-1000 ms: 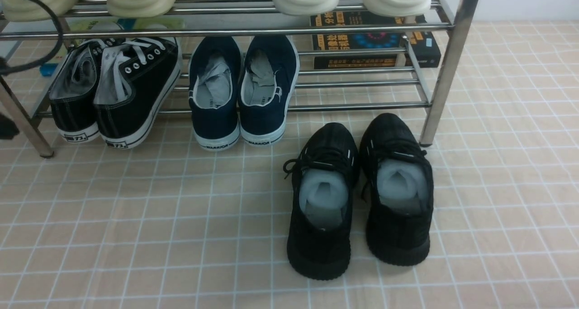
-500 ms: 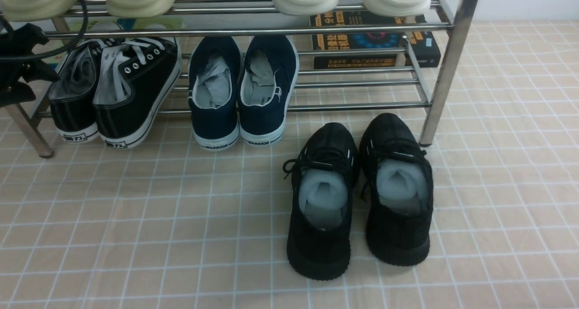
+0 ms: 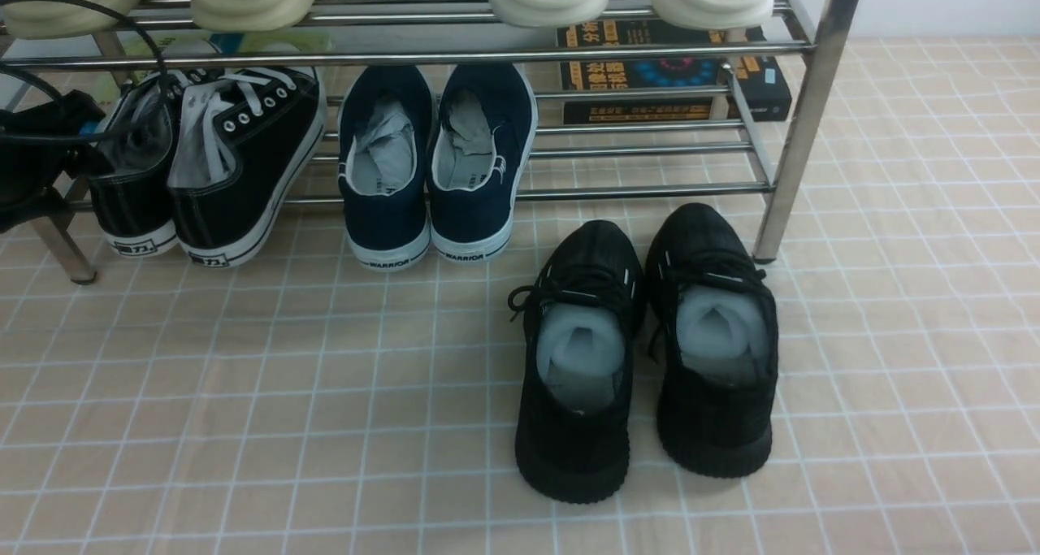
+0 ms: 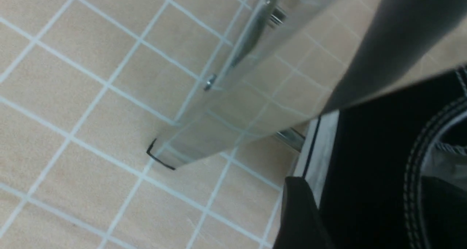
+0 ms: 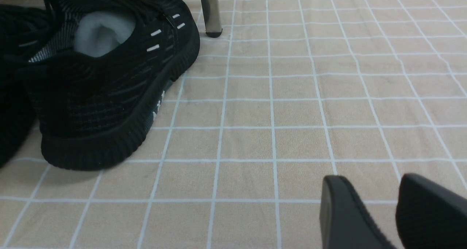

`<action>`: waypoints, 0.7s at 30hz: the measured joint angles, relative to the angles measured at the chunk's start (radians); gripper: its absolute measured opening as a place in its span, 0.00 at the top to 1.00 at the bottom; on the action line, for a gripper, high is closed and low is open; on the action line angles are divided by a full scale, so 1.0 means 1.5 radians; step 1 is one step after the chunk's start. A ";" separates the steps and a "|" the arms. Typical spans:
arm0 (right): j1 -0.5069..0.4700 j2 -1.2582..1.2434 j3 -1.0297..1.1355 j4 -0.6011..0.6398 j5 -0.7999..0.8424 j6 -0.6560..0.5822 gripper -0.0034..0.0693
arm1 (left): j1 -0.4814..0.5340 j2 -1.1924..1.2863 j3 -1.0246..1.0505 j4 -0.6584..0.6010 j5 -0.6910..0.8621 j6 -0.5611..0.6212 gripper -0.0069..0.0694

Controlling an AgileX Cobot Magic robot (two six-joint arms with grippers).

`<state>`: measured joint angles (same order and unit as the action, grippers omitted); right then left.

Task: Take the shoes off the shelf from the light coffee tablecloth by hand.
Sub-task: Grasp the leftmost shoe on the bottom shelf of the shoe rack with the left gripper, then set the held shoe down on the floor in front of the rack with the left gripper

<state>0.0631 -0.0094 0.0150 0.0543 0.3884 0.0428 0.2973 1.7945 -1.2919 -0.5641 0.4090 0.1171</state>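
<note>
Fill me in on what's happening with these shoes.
The robot's left arm is beside the white-laced black sneakers, which sit on the rack's lower tier at its left end. It has not taken hold of them: its pincer is next to one shoe, with nothing visibly gripped. The navy slip-ons are beside them on the same tier. The all-black pair stands on the cloth in front.
</note>
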 joint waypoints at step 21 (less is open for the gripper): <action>0.000 0.000 0.000 0.000 0.000 0.000 0.62 | -0.052 0.045 -0.003 -0.059 -0.087 0.047 0.83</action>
<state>0.0631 -0.0094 0.0150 0.0543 0.3884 0.0428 0.2200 1.8618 -1.2963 -0.6531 0.2785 0.1870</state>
